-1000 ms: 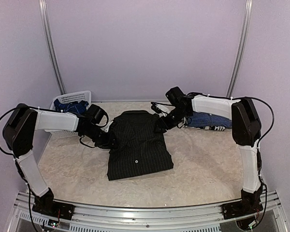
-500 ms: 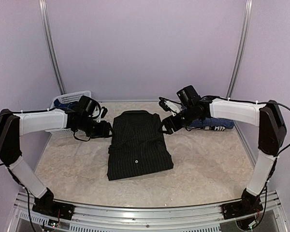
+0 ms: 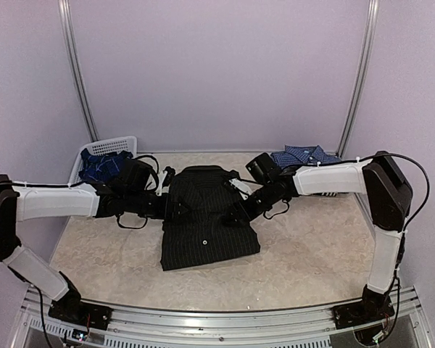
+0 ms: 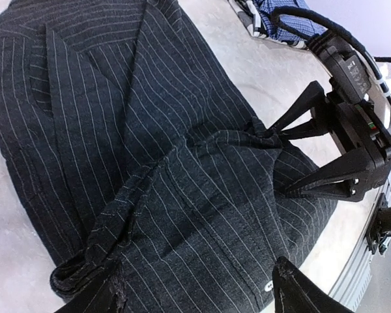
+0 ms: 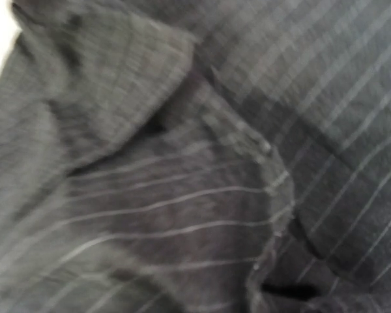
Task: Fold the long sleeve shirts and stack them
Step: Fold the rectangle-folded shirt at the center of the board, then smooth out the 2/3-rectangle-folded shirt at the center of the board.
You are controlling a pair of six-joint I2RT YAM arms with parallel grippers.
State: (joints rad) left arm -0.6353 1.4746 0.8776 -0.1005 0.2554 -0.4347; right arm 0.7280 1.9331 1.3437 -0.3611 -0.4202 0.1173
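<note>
At table centre: the black pinstriped shirt (image 3: 206,217) lies folded into a compact rectangle, collar end toward the back wall, one pale button showing on its front.
Left gripper (image 3: 175,209): raised over the shirt's left edge, and from its own wrist camera the two fingers (image 4: 293,293) stand wide apart with nothing pinched. Striped cloth is spread between them, with a rumpled ridge of fabric running up from the one on the left.
Right gripper (image 3: 235,214): in at the shirt's right edge, jaws spread. The left wrist view shows both tips touching the cloth, with a small pucker of fabric gathered at the upper one.
Right wrist view: blurred and filled edge to edge with pinstriped folds, so its own fingers can't be made out.
Blue-and-white checked shirt (image 3: 304,156): folded at the far right of the table, behind the right arm and apart from the black one.
Darker blue plaid shirt (image 3: 105,163): bundled inside the white lattice basket (image 3: 109,143) at the back-left corner.
Table (image 3: 312,239): pale, marbled top.
</note>
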